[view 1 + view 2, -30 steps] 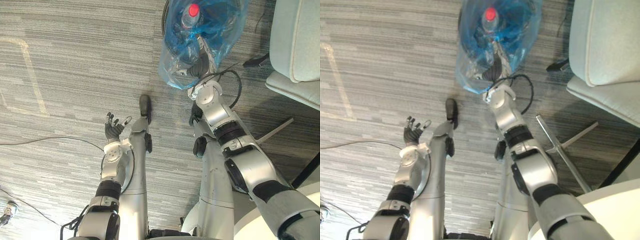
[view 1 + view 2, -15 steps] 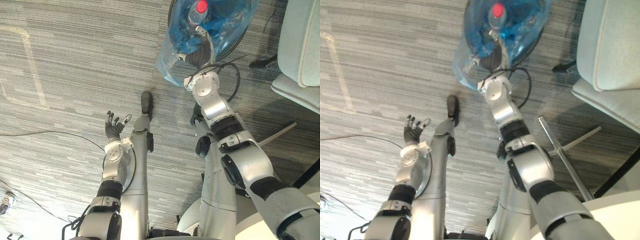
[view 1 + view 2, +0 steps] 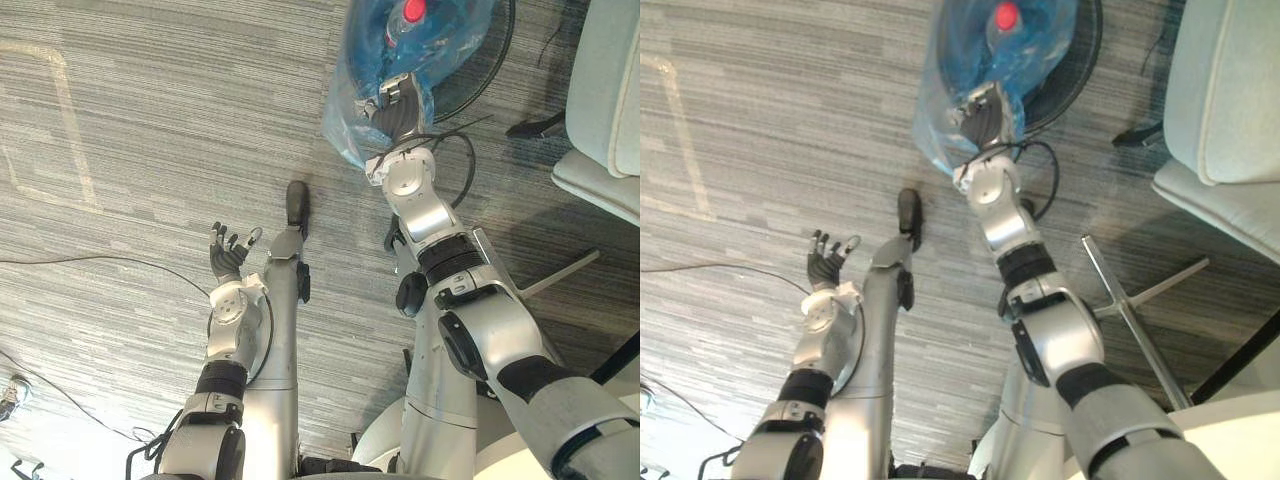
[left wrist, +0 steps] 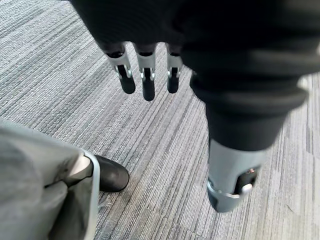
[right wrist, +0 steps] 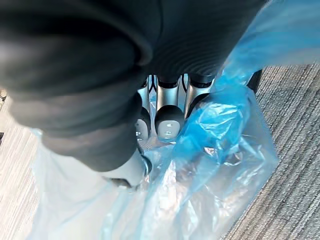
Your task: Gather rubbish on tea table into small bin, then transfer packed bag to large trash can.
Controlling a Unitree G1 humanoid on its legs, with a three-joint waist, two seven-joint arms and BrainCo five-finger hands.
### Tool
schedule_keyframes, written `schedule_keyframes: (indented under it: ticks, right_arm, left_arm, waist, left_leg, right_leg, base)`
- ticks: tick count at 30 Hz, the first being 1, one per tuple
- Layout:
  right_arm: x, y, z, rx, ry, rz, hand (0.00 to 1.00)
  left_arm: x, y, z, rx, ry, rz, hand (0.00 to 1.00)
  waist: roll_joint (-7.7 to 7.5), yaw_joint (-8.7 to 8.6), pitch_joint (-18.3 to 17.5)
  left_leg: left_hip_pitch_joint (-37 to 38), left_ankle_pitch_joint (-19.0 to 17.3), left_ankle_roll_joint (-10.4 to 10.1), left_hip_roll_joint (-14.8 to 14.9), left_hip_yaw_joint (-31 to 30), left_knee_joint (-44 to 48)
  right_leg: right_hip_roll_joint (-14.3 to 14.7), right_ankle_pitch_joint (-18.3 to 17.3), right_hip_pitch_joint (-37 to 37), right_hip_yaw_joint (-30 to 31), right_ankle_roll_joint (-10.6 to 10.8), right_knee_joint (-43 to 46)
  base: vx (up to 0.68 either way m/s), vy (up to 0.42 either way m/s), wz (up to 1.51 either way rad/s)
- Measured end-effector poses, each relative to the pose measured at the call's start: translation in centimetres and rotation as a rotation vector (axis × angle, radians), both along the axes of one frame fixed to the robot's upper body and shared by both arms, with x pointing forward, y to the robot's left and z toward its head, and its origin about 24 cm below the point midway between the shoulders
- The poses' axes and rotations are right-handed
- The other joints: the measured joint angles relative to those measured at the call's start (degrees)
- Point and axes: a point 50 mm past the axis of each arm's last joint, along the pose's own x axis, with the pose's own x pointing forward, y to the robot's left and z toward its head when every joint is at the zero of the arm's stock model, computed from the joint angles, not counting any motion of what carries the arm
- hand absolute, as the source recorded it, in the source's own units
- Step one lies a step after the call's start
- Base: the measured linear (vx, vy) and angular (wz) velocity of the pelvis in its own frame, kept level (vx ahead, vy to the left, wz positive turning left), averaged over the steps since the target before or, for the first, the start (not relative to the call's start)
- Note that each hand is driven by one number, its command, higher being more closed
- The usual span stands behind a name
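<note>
Clenching the blue bag [image 3: 450, 40] at 12 o'clock above the trash can [image 3: 1088, 55], the right hand [image 3: 393, 100] keeps its length running 5-to-11 o'clock, bottle [image 3: 411, 14] cap upward, while the left hand [image 3: 228, 255] lies spread at 8 o'clock.

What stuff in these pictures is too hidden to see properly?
- Rubbish inside the blue bag, eye views: crinkled plastic hides it, apart from a red-capped bottle.
- Dark round can, eye views: the bag covers most of it and the top edge cuts it off.
- Chair, eye views: cut by the right edge.
- Below the bag, right wrist view: the right hand gripping the plastic blocks it.
</note>
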Motion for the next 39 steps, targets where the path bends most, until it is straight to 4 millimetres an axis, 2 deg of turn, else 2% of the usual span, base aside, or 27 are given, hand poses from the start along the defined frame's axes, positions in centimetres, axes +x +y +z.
schedule_keyframes:
  ticks: [6,10,13,14,22,30,35,39]
  right_arm:
    - [-0.6,0.2,0.6,0.016,-0.050,0.018,1.00]
    - [-1.1,0.3,1.0,0.042,-0.081,0.041,1.00]
    - [-1.3,0.2,0.5,0.073,-0.076,0.059,1.00]
    - [-1.5,0.2,0.4,0.086,-0.081,0.069,0.00]
    - [-2.0,0.0,-0.3,0.104,-0.085,0.080,0.00]
    - [-3.6,1.9,0.9,-0.077,-0.229,0.079,0.00]
    - [-4.5,2.6,-0.1,-0.199,-0.262,0.079,0.00]
    - [-4.9,2.9,-1.9,-0.279,-0.242,0.076,0.00]
  left_arm:
    - [0.0,0.1,-0.1,0.003,0.007,0.001,0.00]
    - [0.0,0.1,-0.2,0.008,0.012,0.000,0.00]
    - [0.0,-0.1,-0.3,0.013,0.018,-0.006,0.00]
    - [-0.1,-0.1,-0.3,0.018,0.022,-0.009,0.00]
    - [-0.1,-0.7,-0.5,0.007,0.035,-0.020,0.00]
    - [-0.1,-0.9,-0.5,0.024,0.038,-0.027,0.00]
    - [-0.1,-1.0,-0.5,0.050,0.040,-0.031,0.00]
    - [-0.1,-0.9,-0.7,0.058,0.055,-0.030,0.00]
  waist:
    - [0.00,0.04,0.00]
    - [0.00,0.21,0.00]
    - [0.07,0.24,-0.26]
    - [0.06,0.23,-0.53]
    - [0.06,-0.16,-0.62]
    - [0.05,-0.51,-0.62]
    - [0.04,-0.97,-0.62]
    - [0.03,-1.65,-0.62]
  left_leg:
    - [0.21,0.01,-0.01,0.25,0.17,0.12]
    - [1.07,0.01,0.00,0.85,0.51,0.19]
    - [2.17,0.00,0.00,1.40,0.66,0.08]
    - [2.22,0.01,0.00,1.50,0.70,0.03]
    - [5.00,0.59,-0.17,2.31,1.34,-2.38]
    - [5.74,0.57,-0.16,3.18,2.06,-2.90]
    - [6.17,0.58,-0.11,3.98,2.11,-2.87]
    - [6.54,0.62,-0.05,4.02,2.22,-3.06]
  right_leg:
    - [0.24,1.00,0.26,-0.01,-1.06,-0.55]
    - [0.87,1.57,1.31,0.22,-0.57,-1.58]
    - [1.41,1.82,2.66,0.33,-0.15,-2.57]
    - [1.50,1.92,2.73,0.34,0.01,-2.72]
    - [2.43,3.45,5.66,0.40,-0.21,-6.17]
    - [3.32,5.16,6.66,0.90,-0.66,-8.07]
    - [4.19,5.95,8.09,0.88,0.46,-10.66]
    - [4.25,6.45,8.78,0.90,0.55,-11.56]
  base:
    - [0.00,-0.033,-0.04]
    - [0.00,-0.030,-0.13]
    - [-0.01,-0.028,-0.16]
    - [-0.01,-0.033,-0.09]
    - [0.01,-0.042,-0.08]
    - [0.02,-0.043,-0.09]
    - [0.01,-0.040,-0.12]
    - [0.01,-0.043,-0.03]
